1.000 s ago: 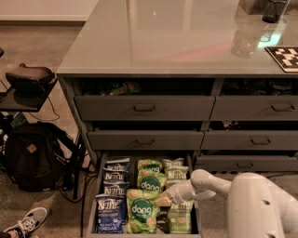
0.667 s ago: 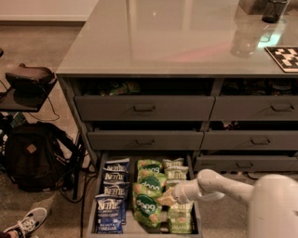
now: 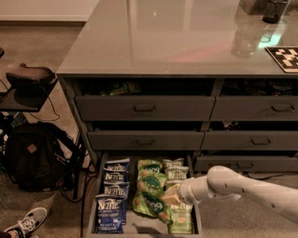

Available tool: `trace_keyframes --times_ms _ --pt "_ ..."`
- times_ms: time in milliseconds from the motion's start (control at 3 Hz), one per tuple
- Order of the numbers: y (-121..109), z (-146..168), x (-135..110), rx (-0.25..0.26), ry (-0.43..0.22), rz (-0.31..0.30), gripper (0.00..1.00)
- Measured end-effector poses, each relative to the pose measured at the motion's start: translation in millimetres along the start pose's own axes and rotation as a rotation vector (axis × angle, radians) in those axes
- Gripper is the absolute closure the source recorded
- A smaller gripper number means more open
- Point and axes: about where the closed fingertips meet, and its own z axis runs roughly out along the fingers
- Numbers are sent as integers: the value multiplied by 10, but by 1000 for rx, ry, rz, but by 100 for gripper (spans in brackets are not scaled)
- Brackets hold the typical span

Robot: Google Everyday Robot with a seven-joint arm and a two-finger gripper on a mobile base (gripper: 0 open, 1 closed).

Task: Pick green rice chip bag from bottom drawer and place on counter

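Since your pincer (image 3: 170, 199) holds the green rice chip bag (image 3: 150, 201) above the bottom drawer (image 3: 139, 228), lift straight up slowly, then head for the counter (image 3: 163, 37).

Office break area: counter (image 3: 153, 42), gripper (image 3: 168, 199) over snack-stocked bottom drawer (image 3: 144, 228), backpack (image 3: 30, 155) beside.

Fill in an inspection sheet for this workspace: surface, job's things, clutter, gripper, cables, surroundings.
Surface: counter glossy grey, carrying a clear container, dark cup and checkered marker at its far right.
Job's things: green rice chip bag hangs tilted from the gripper above the open bottom drawer.
Clutter: blue Kettle bags to its left, paler green Kettle bags to its right.
Gripper: gripper at the bag's right edge.
Cables: thin cord left of the cabinet.
Surroundings: backpack, sneaker.
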Motion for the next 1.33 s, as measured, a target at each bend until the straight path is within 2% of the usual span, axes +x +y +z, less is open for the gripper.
trace_keyframes --times_ms 333,667,1000,1333 --pt "557 -139 -378 11 72 -119 100" --pt "1223 -184 -722 6 139 -293 100" --pt "1736 -419 -1122 14 148 -440 100" --pt "2063 -771 -1551 56 110 -524 100"
